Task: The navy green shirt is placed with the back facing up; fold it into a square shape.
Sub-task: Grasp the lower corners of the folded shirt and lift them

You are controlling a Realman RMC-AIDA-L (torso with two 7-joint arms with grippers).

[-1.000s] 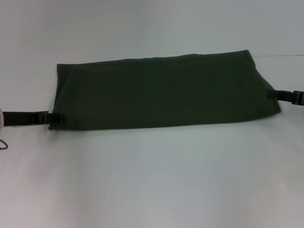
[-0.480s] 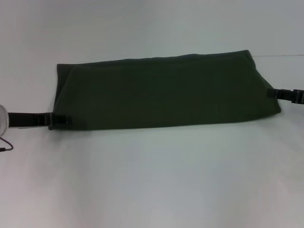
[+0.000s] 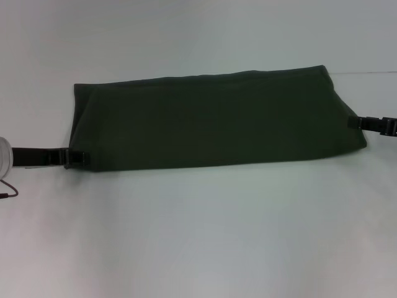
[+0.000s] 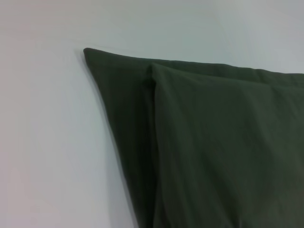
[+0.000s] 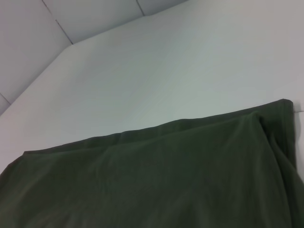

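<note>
The navy green shirt (image 3: 217, 121) lies flat on the white table as a long folded band running left to right, plain side up. My left gripper (image 3: 77, 158) reaches in from the left and overlaps the band's near left corner. At the other end, my right gripper (image 3: 355, 122) comes in from the right and hovers over the middle of the edge. The left wrist view shows the shirt (image 4: 213, 147) with a folded layer edge near its corner. In the right wrist view the shirt (image 5: 152, 180) fills the lower half.
White table (image 3: 198, 236) surrounds the shirt on all sides. A thin cable (image 3: 7, 189) hangs under the left arm at the left border. Seams show beyond the table in the right wrist view.
The left arm has come in slightly to the right and its gripper is still at the shirt's near left corner. The right gripper and the shirt have barely moved.
</note>
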